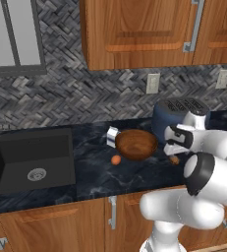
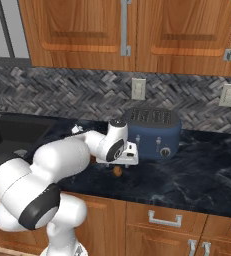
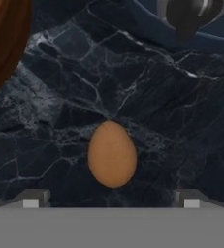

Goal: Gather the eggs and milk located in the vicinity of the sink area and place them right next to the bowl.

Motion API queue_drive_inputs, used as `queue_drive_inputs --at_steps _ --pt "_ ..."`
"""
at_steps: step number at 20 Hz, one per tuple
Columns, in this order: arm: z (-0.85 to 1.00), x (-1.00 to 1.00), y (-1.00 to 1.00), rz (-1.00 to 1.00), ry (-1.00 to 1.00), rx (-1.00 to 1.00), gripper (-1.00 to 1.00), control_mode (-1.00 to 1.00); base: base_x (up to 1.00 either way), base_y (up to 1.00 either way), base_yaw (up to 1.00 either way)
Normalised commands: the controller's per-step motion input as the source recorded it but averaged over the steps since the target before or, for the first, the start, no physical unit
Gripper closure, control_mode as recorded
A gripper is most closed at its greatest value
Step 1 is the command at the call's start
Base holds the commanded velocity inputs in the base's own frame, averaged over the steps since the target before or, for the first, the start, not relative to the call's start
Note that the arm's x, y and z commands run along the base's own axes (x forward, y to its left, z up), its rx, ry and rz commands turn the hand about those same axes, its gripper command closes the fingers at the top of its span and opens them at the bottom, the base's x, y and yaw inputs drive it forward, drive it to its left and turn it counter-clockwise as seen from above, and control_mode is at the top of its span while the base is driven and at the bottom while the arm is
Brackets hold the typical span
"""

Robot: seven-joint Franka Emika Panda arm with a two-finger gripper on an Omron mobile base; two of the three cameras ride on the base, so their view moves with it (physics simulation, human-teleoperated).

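Hovering gripper: the white arm's two-finger gripper (image 3: 111, 198) hangs over the dark marbled stone counter (image 1: 95, 172), its two finger tips spread wide with a small smooth orange-brown egg (image 3: 112, 154) lying on the counter between them, untouched by either tip.
Same egg, other views: it sits on the counter just right of the bowl, below the hand (image 1: 174, 159), and shows under the hand from the right side (image 2: 117, 170).
Second egg: another orange-brown egg (image 1: 116, 159) rests on the counter just beside the bowl's front left edge.
Bowl: the wide, round, glossy brown wooden bowl (image 1: 136, 143) stands on the counter between the sink and the toaster; its rim shows at the upper left of the hand view (image 3: 4, 43).
Milk: a small white carton (image 1: 112, 136) stands touching or nearly touching the bowl's left side; which one I cannot tell.
Sink: the large black rectangular recessed basin (image 1: 16, 152) with a round silver drain lies well left of the bowl.
Toaster: a dark blue toaster (image 2: 154, 131) sits against the backsplash, just right of the bowl.
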Motion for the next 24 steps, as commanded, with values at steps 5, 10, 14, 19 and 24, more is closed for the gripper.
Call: queue_drive_inputs --at_steps 5,10,14,19,24 --pt "-0.23 0.13 0.00 0.04 0.02 0.00 -1.00 -1.00 0.00 0.00 0.00" --pt "-0.19 0.13 0.01 0.04 0.00 0.00 -1.00 -1.00 0.00 0.00 0.00" --pt "-0.11 0.07 0.00 0.04 0.00 0.00 -1.00 -1.00 0.00 0.00 0.00" --pt "-0.10 0.07 0.00 0.03 0.00 0.00 -1.00 -1.00 0.00 0.00 0.00" --pt "-0.16 0.11 0.00 0.03 0.00 0.00 -1.00 -1.00 0.00 0.00 0.00"
